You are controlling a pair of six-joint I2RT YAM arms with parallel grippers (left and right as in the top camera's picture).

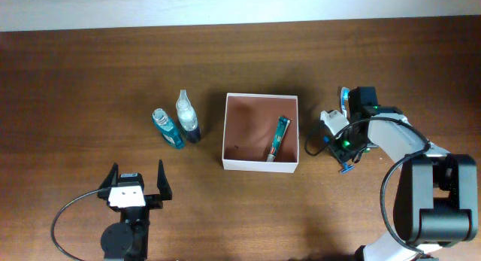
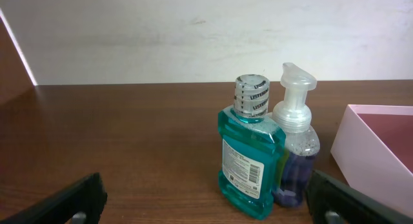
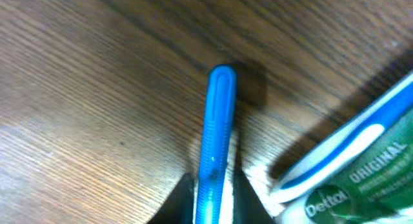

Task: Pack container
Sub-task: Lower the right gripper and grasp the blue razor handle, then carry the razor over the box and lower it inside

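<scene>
Container (image 1: 248, 129) lies left of right gripper (image 1: 344, 157), seemingly pinching blue handle (image 3: 216, 133).

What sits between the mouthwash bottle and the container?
The soap pump bottle, right beside the mouthwash bottle; then bare table up to the container. Clearest overhead.

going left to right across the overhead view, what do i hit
left gripper → mouthwash bottle → soap pump bottle → container → tube lying inside it → right gripper
</scene>
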